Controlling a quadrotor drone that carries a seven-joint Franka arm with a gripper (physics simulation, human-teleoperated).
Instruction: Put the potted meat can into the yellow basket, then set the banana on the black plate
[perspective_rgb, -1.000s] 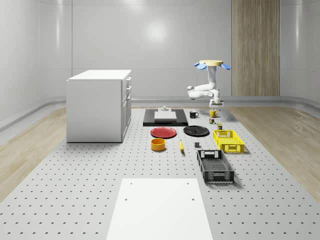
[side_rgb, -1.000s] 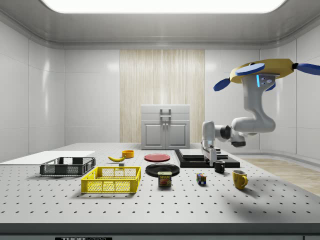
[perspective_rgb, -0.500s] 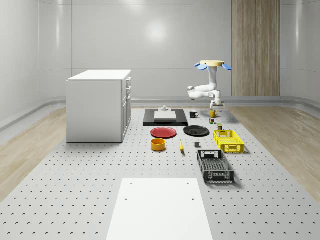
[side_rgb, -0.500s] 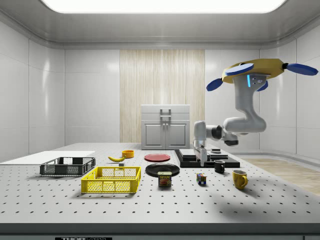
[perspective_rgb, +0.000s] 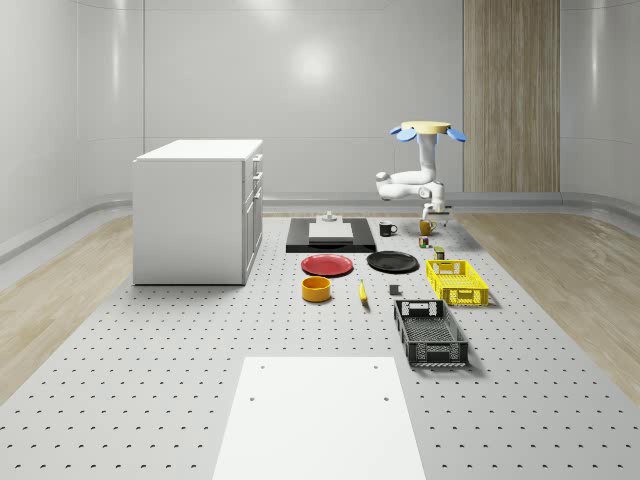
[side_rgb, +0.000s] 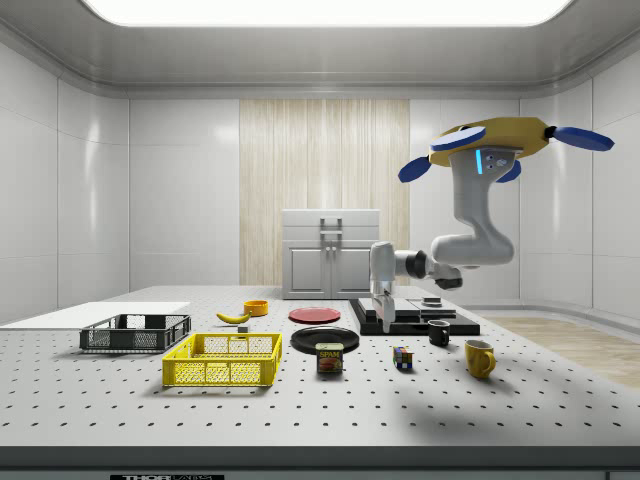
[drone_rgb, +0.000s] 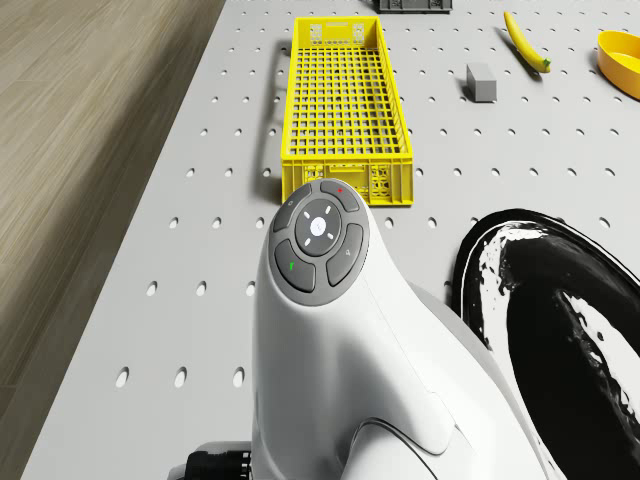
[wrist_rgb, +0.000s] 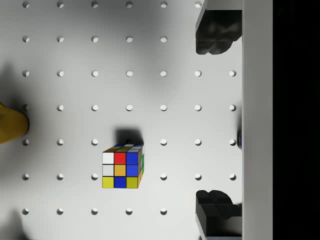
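1. Drone (side_rgb: 492, 140) hovers over the table's far end; gripper (side_rgb: 382, 322) hangs empty, fingers (wrist_rgb: 216, 30) spread apart, above bare table beside a multicoloured cube (wrist_rgb: 122, 166).
2. Small blue-labelled potted meat can (side_rgb: 330, 358) stands upright — lower, at the side view's middle, between one yellow mesh basket (side_rgb: 224, 360) and that cube.
3. One yellow banana (drone_rgb: 526, 42) lies flat — long axis along the basket's; one glossy black plate (drone_rgb: 560, 310).

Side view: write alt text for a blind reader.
A drone hovers above the table's right end, its arm lowering an empty claw toward the potted meat can, which stands between the yellow basket and a Rubik's cube.
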